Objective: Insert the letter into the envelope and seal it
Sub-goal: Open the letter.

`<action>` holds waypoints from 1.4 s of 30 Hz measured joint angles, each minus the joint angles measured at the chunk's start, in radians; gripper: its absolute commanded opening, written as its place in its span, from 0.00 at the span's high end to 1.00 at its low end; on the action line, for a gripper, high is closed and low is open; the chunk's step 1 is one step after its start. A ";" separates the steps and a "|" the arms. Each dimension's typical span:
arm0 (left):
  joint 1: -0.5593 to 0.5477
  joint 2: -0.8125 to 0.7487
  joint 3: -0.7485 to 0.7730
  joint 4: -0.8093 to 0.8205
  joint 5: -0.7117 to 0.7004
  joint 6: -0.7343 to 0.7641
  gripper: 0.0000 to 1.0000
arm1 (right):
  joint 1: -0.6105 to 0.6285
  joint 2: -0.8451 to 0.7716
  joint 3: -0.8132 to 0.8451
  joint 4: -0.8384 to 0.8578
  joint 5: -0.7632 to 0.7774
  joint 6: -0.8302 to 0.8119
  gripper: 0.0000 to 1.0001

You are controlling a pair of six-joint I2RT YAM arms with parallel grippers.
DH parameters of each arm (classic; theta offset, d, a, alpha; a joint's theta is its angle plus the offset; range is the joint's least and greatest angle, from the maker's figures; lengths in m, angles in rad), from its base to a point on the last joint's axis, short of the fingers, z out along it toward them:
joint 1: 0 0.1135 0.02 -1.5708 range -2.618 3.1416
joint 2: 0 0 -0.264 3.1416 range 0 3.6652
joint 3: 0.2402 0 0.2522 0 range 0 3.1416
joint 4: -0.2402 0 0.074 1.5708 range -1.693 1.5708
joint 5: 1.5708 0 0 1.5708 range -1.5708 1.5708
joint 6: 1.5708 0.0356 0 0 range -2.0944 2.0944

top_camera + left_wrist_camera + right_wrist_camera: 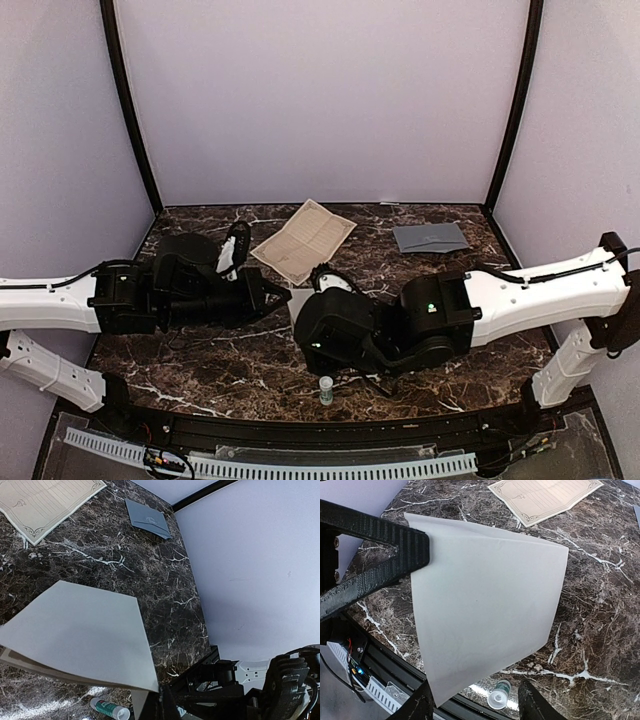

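- A dark marble table [200,370] is enclosed by lilac walls.
- A folded letter [485,605] is held above the table between the two arms. It is pinched at one corner by the left gripper [422,550], whose jaws are closed tight on it.
- The right gripper [476,705] is seen partly open. The letter's lower edge lies between its fingers, but contact cannot be told.
- The envelope [430,237] is laid flat at the far right, well apart from both grippers.
- A tan printed sheet [303,240] is spread at the far middle.
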 measured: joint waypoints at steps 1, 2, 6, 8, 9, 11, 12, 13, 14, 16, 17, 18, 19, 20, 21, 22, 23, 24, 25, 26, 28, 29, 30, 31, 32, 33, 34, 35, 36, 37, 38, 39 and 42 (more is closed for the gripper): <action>0.000 0.000 0.000 0.000 0.000 0.000 1.00 | 0.000 0.000 0.000 -0.003 0.004 0.001 0.49; 0.000 0.000 0.000 0.000 0.000 0.000 1.00 | 0.000 0.000 0.000 -0.007 0.006 0.001 0.50; 0.000 0.001 0.000 -0.001 0.000 0.000 1.00 | 0.000 0.014 0.016 -0.032 0.019 0.008 0.54; -0.001 0.001 0.003 -0.006 0.000 0.000 1.00 | 0.000 0.027 0.028 -0.045 0.032 0.014 0.55; -0.002 0.002 0.004 -0.006 0.000 0.000 1.00 | 0.000 0.032 0.032 -0.050 0.037 0.017 0.56; -0.003 0.003 0.006 -0.006 0.001 0.000 1.00 | 0.000 0.042 0.037 -0.056 0.050 0.021 0.58; -0.003 0.004 0.006 -0.006 0.002 0.000 1.00 | 0.000 0.047 0.038 -0.061 0.058 0.023 0.59; -0.003 0.006 0.006 -0.006 0.004 0.000 1.00 | 0.000 0.053 0.041 -0.070 0.063 0.023 0.61; -0.003 0.009 0.007 -0.006 0.006 0.000 1.00 | 0.000 0.058 0.046 -0.078 0.071 0.024 0.62; -0.005 0.014 0.008 -0.006 0.009 0.000 1.00 | 0.000 0.068 0.058 -0.092 0.086 0.027 0.66; -0.005 0.017 0.008 -0.006 0.011 0.000 1.00 | 0.000 0.074 0.066 -0.102 0.096 0.029 0.69; -0.005 0.019 0.008 -0.006 0.012 0.000 1.00 | 0.000 0.079 0.074 -0.109 0.107 0.035 0.75; -0.005 0.021 0.008 -0.006 0.013 0.000 1.00 | 0.000 0.082 0.080 -0.115 0.115 0.036 0.82; -0.005 0.022 0.008 -0.006 0.016 0.000 1.00 | 0.000 0.083 0.084 -0.116 0.126 0.039 0.93; -0.005 0.023 0.008 -0.006 0.017 0.000 1.00 | 0.000 0.083 0.086 -0.117 0.134 0.039 1.00; -0.005 0.023 0.008 -0.006 0.018 0.000 0.95 | 0.000 0.083 0.088 -0.117 0.141 0.032 1.00; -0.005 0.023 0.008 -0.006 0.020 0.000 0.90 | 0.000 0.083 0.088 -0.114 0.144 0.029 1.00; -0.005 0.023 0.008 -0.006 0.021 0.002 0.74 | 0.000 0.083 0.088 -0.112 0.145 0.023 1.00; -0.005 0.023 0.008 -0.006 0.023 0.005 0.57 | 0.000 0.082 0.088 -0.108 0.148 0.020 1.00; -0.006 0.021 0.008 -0.006 0.025 0.011 0.51 | 0.000 0.082 0.088 -0.104 0.148 0.016 1.00; -0.006 0.013 0.008 -0.007 0.023 0.013 0.36 | 0.000 0.077 0.085 -0.092 0.148 0.005 1.00; -0.006 0.002 0.007 -0.012 0.018 0.016 0.30 | 0.000 0.070 0.079 -0.082 0.147 -0.002 1.00; -0.006 -0.013 0.005 -0.016 0.015 0.021 0.28 | 0.000 0.061 0.069 -0.073 0.145 -0.006 1.00; -0.007 -0.039 0.001 -0.023 0.006 0.020 0.24 | -0.001 0.047 0.056 -0.062 0.140 -0.014 1.00; -0.007 -0.074 -0.007 -0.035 -0.004 0.019 0.22 | -0.004 0.029 0.040 -0.052 0.133 -0.026 1.00; -0.007 -0.108 -0.013 -0.047 -0.013 0.020 0.19 | -0.008 0.009 0.024 -0.039 0.124 -0.038 1.00; -0.007 -0.150 -0.021 -0.062 -0.023 0.020 0.18 | -0.011 -0.008 0.012 -0.027 0.117 -0.050 1.00; -0.007 -0.195 -0.028 -0.079 -0.035 0.024 0.15 | -0.015 -0.034 -0.008 -0.006 0.101 -0.068 1.00; -0.007 -0.229 -0.029 -0.100 -0.042 0.029 0.15 | -0.021 -0.057 -0.023 0.008 0.088 -0.085 1.00; -0.007 -0.259 -0.028 -0.119 -0.050 0.036 0.13 | -0.028 -0.076 -0.034 0.019 0.075 -0.098 1.00; -0.007 -0.278 -0.026 -0.133 -0.055 0.042 0.13 | -0.038 -0.098 -0.044 0.032 0.062 -0.114 1.00; -0.007 -0.293 -0.019 -0.161 -0.058 0.051 0.12 | -0.048 -0.115 -0.051 0.042 0.049 -0.126 1.00; -0.007 -0.296 0.009 -0.207 -0.046 0.085 0.12 | -0.079 -0.160 -0.074 0.076 0.001 -0.168 1.00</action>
